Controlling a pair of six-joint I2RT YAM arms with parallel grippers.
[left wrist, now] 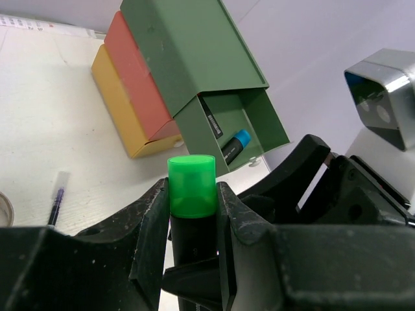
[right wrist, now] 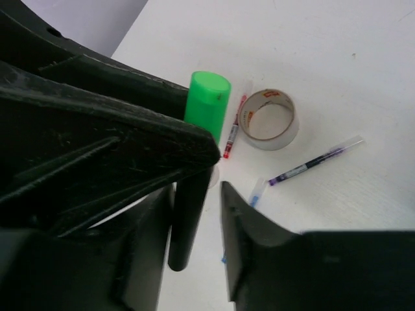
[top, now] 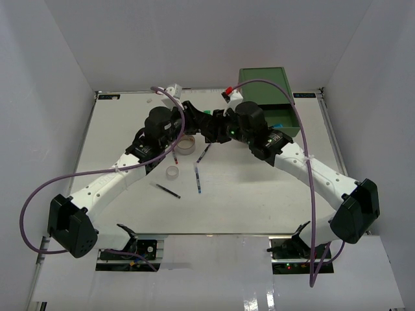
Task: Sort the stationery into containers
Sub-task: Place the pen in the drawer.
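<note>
Left wrist view: grips a green-capped highlighter [left wrist: 192,178] in the left gripper [left wrist: 191,202], jaws clamped on the barrel just under the cap, cap up, held off the table [top: 259,194] short of the drawer unit [left wrist: 188,58]. Finds the green drawer [left wrist: 249,126] pulled out, with a blue-capped highlighter [left wrist: 235,144] and one more black barrel inside; orange drawer [left wrist: 133,74] and yellow drawer [left wrist: 117,103] shut. Judges the sort as barely under way: two pieces filed, one in hand. Counts, yet to sort, on the table to the left of the drawer unit in the top external view: a grey tape roll [top: 185,144], a smaller whitish roll [top: 172,172] and several thin pens [top: 197,178].

Right wrist view: straddles the same highlighter's lower barrel with the right gripper [right wrist: 194,194], jaws apart, a gap showing on one side; cannot tell whether the other pad touches. Reads like a handover between arms. Reaches forward with both arms, elbows out and forearms angled inward, wrists almost nose to nose just left of the open drawer.
</note>
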